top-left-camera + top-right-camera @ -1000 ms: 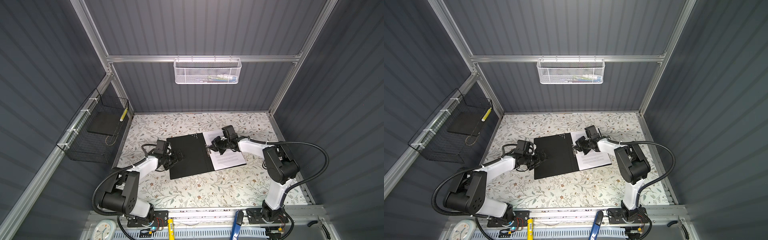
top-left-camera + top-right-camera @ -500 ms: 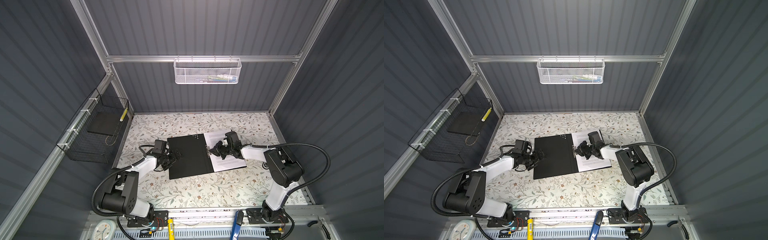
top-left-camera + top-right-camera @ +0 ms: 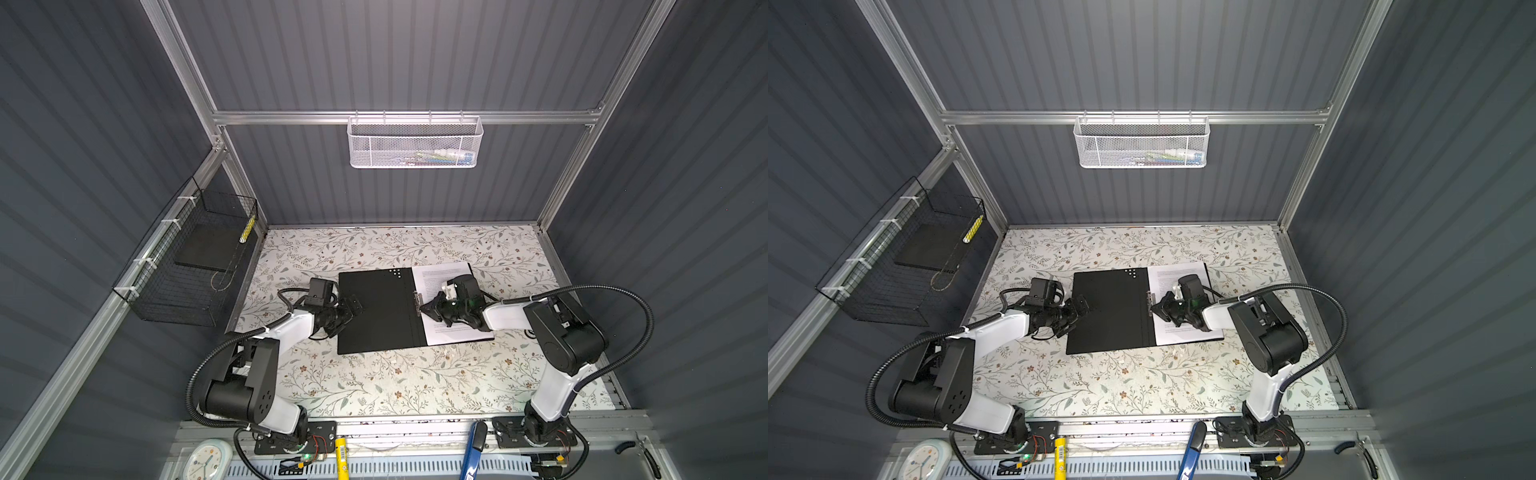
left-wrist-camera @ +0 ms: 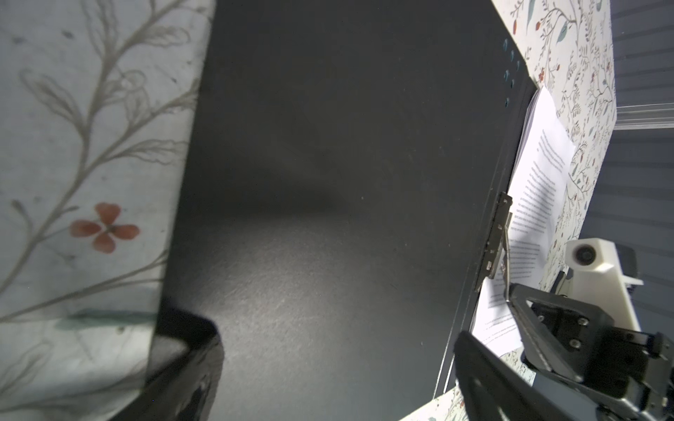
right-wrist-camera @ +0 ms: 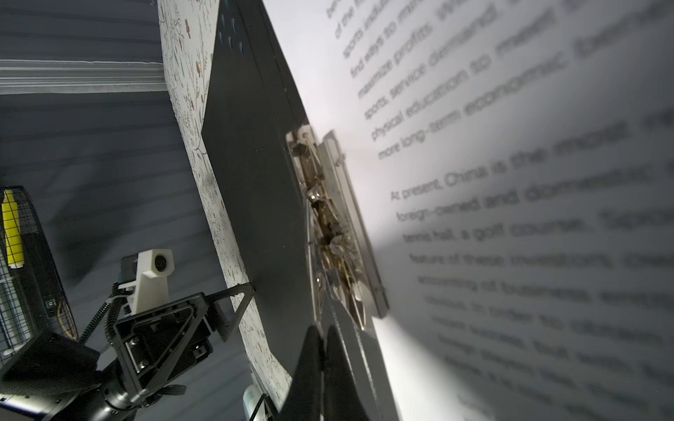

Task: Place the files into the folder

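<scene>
Your right gripper point(image 3: 422, 308), fingers pressed together, and your left gripper point(image 3: 347, 318), fingers spread wide, are set over the floral table point(image 3: 374, 382), where the folder point(image 3: 378, 311) lies open and flat, black inside upward, between the two arms. On the folder's right half rest the files point(image 3: 432, 278), white printed sheets partly hidden under the right arm, while the left gripper sits at the folder's left edge. Smallest, the metal clip point(image 3: 417, 300) runs along the spine, with the right fingertips point(image 5: 306, 371) at its near end; whether they pinch its lever you cannot tell.
</scene>
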`<state>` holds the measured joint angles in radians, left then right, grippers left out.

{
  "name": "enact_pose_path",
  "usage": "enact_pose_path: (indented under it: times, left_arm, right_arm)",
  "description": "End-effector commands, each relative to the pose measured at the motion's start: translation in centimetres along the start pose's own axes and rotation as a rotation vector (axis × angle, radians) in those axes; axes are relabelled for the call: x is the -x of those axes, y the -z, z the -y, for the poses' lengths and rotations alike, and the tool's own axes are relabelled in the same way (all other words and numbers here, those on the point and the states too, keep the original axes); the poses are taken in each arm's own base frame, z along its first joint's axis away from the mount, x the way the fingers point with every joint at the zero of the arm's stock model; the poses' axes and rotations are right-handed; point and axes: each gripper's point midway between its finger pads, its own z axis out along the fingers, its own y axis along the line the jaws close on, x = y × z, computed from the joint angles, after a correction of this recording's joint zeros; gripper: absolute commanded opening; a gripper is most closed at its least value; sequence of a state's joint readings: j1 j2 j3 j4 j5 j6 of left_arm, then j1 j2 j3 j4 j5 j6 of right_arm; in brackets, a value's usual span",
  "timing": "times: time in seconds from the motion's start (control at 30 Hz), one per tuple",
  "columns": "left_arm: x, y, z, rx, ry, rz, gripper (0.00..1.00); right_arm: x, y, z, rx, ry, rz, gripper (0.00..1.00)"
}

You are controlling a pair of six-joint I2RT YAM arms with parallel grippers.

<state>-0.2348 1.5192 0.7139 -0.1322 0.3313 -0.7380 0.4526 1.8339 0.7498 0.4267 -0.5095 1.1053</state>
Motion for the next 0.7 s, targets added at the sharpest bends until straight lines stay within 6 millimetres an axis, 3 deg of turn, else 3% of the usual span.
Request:
enact_pose_path:
  times: [0.0, 0.33, 0.47, 0.67]
  left_arm:
    - [-5.0, -0.9, -8.5, 0.299, 0.123, -0.142, 1.00]
    - [-5.1, -0.8, -9.4, 0.318, 0.136, -0.147, 1.00]
    - [-4.9, -0.7, -9.5, 0.318, 0.141, -0.145, 1.00]
    - [-4.8, -0.5, -9.6, 0.321, 0.146, -0.145, 1.00]
  right_arm:
    - [-2.7, 1.3, 14.2, -0.464, -0.176, 0.017, 0.00]
    - [-3.2, 2.0, 17.1, -0.547, -0.181, 0.053, 0.00]
    - [-3.0, 3.2, 17.3, -0.583, -0.152, 0.096, 0.00]
    - [-3.4, 3.1, 18.1, -0.608, -0.148, 0.077, 0.00]
